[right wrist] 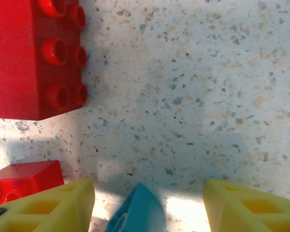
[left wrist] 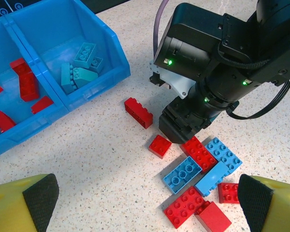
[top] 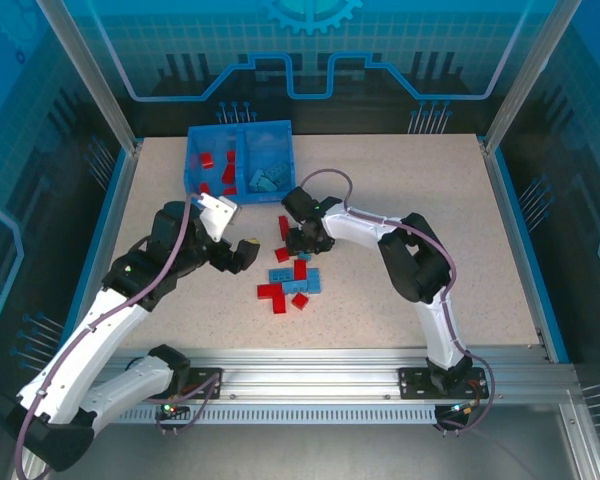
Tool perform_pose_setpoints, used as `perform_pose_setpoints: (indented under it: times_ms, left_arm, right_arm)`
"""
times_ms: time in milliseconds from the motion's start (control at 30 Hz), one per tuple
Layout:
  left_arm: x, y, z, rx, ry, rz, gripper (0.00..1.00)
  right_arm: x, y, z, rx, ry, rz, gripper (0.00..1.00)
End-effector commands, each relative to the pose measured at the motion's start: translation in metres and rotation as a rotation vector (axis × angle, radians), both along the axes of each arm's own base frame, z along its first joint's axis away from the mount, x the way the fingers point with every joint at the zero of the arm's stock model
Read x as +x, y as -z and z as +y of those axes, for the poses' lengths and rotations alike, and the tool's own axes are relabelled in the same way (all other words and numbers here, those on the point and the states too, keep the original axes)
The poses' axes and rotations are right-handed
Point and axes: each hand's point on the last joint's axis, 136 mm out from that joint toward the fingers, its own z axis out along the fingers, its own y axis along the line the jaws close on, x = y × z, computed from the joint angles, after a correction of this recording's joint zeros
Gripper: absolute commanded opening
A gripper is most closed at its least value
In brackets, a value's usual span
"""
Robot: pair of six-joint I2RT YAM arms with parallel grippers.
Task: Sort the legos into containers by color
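Blue lego within down-pointing right end effector | left end effector spread

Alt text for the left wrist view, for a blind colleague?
The right gripper is down in a pile of red and light blue legos on the table. Upper left, the blue bin holds red bricks in its left compartment, light blue ones in its right. The left gripper's yellow fingers stand open at the bottom corners.
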Motion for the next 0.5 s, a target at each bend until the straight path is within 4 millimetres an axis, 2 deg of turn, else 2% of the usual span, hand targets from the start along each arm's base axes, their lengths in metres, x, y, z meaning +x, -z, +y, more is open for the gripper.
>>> perform_pose_setpoints:
  times_ms: [0,167,267,467]
  left_arm:
    - [-0.001,0.002,-0.001,-0.006,0.017,0.008,0.99]
    - [-0.001,0.002,0.000,-0.004,0.013,0.007,0.99]
    - [0.000,0.001,0.000,-0.005,0.012,0.006,0.99]
    - [0.001,0.001,0.001,-0.009,0.005,0.004,0.99]
  right_arm:
    - [-0.015,0.011,0.003,0.001,-0.017,0.048,0.56]
    - [-0.015,0.007,-0.001,0.007,0.006,0.060,0.42]
    - [-0.016,-0.006,0.000,0.018,0.012,0.047,0.40]
    - [-0.014,-0.032,-0.002,0.053,0.026,-0.009,0.26]
